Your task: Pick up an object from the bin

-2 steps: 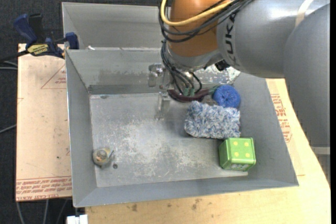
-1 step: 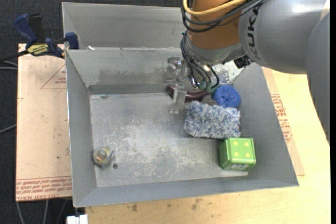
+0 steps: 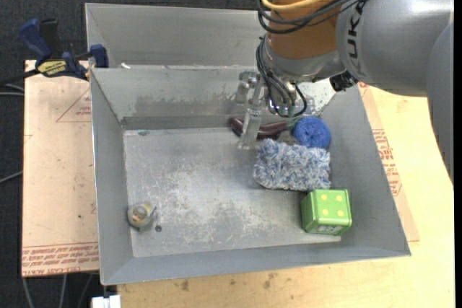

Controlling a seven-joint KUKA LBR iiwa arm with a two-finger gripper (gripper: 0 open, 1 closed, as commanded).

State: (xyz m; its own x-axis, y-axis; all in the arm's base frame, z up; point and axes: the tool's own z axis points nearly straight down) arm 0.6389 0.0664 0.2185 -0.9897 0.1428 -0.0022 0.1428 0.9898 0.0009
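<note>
My gripper (image 3: pixel 247 139) hangs low at the back of the bin, right of the middle, just in front of the back wall. A dark maroon curved thing (image 3: pixel 273 128) lies on the floor right beside it, partly hidden under the wrist. A fuzzy blue ball (image 3: pixel 312 132) rests just right of that. In front of both lies a crumpled blue-and-white cloth (image 3: pixel 292 165), close to the gripper's lower right.
A green die with yellow-green spots (image 3: pixel 326 210) stands near the front right corner. A small round brownish thing (image 3: pixel 141 213) sits alone at the front left. The arm and its orange cover lean in over the bin's back right.
</note>
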